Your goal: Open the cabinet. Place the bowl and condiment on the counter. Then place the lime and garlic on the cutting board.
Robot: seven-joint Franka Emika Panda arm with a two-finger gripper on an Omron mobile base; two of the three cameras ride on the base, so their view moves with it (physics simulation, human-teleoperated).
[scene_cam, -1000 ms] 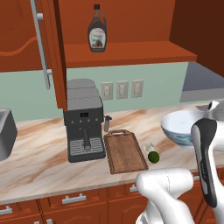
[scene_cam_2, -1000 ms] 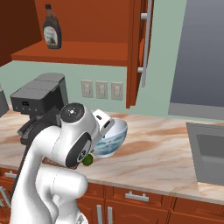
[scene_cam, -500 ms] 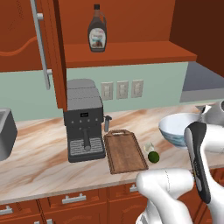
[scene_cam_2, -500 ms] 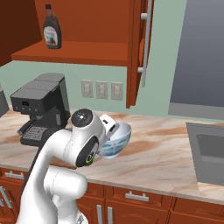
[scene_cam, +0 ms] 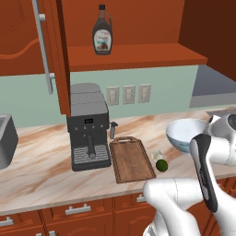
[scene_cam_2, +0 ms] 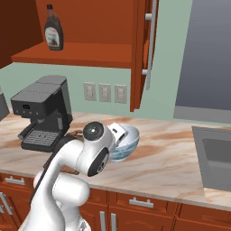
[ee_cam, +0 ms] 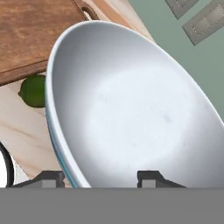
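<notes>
The wide pale-blue bowl is at counter level to the right of the cutting board, tilted in the hand view. My gripper is shut on its near rim, one fingertip inside and one outside. The lime lies on the counter by the board's right edge, and the garlic sits just behind it. The cabinet stands open, with the condiment upright on its shelf.
A black coffee machine stands left of the board. A sink is sunk into the counter at the far right. Wall outlets sit behind the board. My own arm crosses low in front of the bowl.
The arm's elbow has swung across in front of the bowl, and the bowl has drifted slightly to the right in the right base view. The grip has not changed.
</notes>
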